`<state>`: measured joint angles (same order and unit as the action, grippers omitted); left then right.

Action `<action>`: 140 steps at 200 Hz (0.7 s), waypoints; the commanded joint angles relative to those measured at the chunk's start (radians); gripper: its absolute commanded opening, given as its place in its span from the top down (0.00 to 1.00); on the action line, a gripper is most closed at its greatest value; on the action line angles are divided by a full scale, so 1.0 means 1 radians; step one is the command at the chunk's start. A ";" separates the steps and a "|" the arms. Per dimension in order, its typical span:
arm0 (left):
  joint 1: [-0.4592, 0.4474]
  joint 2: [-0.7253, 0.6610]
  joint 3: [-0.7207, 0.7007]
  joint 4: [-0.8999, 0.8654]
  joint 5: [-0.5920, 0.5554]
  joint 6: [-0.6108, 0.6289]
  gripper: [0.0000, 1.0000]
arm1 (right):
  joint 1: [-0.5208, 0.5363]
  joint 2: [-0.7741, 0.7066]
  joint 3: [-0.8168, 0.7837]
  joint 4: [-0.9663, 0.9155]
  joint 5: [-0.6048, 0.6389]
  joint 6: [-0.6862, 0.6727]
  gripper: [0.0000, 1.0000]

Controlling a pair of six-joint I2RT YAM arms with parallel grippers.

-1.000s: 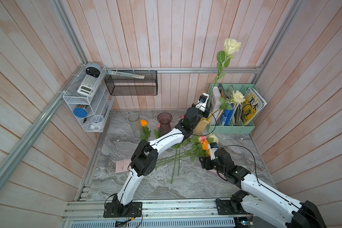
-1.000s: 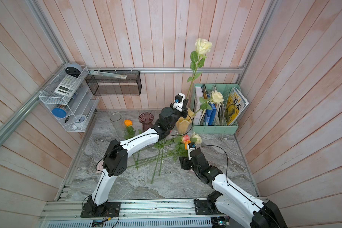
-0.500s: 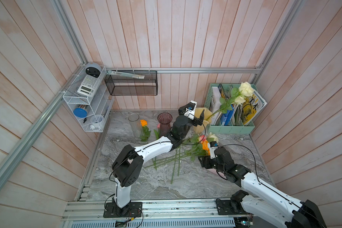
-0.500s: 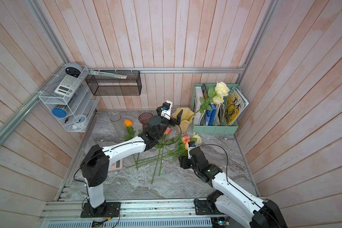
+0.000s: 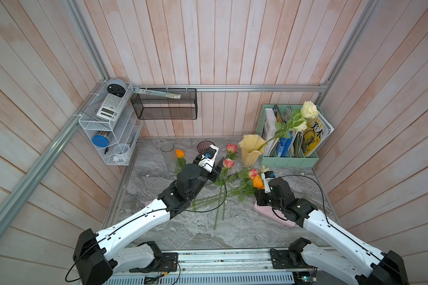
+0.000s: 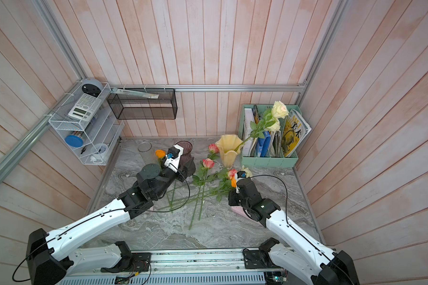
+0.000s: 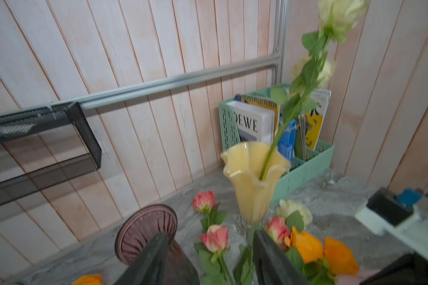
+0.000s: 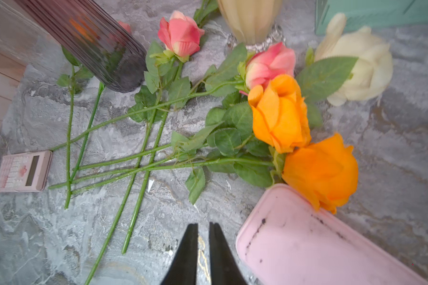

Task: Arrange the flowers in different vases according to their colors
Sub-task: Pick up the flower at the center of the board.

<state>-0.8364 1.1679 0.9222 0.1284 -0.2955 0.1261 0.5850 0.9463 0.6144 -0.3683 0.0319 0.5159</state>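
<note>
A pale yellow vase holds two cream roses that lean toward the file holder. The purple vase and the clear vase stand to its left, with an orange rose at the clear one. Pink roses, orange roses and a cream rose lie crossed on the marble. My left gripper is open and empty, hovering beside the purple vase. My right gripper is shut on nothing, low over the marble near the orange roses.
A pink case lies right beside the right gripper, touching an orange rose. A pink calculator lies past the stem ends. The mint file holder stands back right. A black mesh basket and a wire rack hang on the walls.
The left gripper let go of the cream rose, now in the yellow vase and tipped right, and drew back toward the purple vase. The right gripper's jaws closed.
</note>
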 commanded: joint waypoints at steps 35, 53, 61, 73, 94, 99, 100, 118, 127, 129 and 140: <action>-0.003 -0.010 -0.096 -0.238 0.030 -0.039 0.35 | -0.010 -0.005 -0.004 -0.115 0.004 0.049 0.84; -0.004 0.005 -0.094 -0.285 0.060 -0.049 0.31 | -0.015 0.000 -0.001 -0.115 0.005 0.047 0.82; -0.003 0.016 -0.088 -0.314 0.071 -0.060 0.30 | -0.016 0.006 0.003 -0.117 0.005 0.046 0.82; -0.002 0.038 -0.078 -0.355 0.110 -0.076 0.30 | -0.019 0.016 0.007 -0.122 0.006 0.042 0.82; -0.003 0.087 -0.066 -0.413 0.147 -0.090 0.28 | -0.027 0.030 0.010 -0.115 0.001 0.036 0.81; -0.003 0.102 -0.063 -0.422 0.141 -0.094 0.27 | -0.028 0.035 0.008 -0.112 -0.002 0.036 0.81; -0.003 0.105 -0.062 -0.423 0.141 -0.094 0.27 | -0.029 0.035 0.008 -0.111 -0.003 0.036 0.81; -0.003 0.157 -0.041 -0.449 0.147 -0.092 0.25 | -0.034 0.045 0.007 -0.101 -0.011 0.033 0.81; -0.002 0.182 -0.031 -0.448 0.129 -0.094 0.24 | -0.037 0.049 0.002 -0.093 -0.014 0.033 0.81; -0.001 0.187 -0.030 -0.446 0.121 -0.096 0.24 | -0.037 0.050 0.001 -0.092 -0.014 0.033 0.81; 0.007 0.214 -0.023 -0.430 0.111 -0.103 0.24 | -0.040 0.056 -0.003 -0.084 -0.018 0.031 0.80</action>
<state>-0.8371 1.3407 0.8520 -0.2821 -0.1802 0.0460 0.5541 0.9916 0.6144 -0.4576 0.0254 0.5499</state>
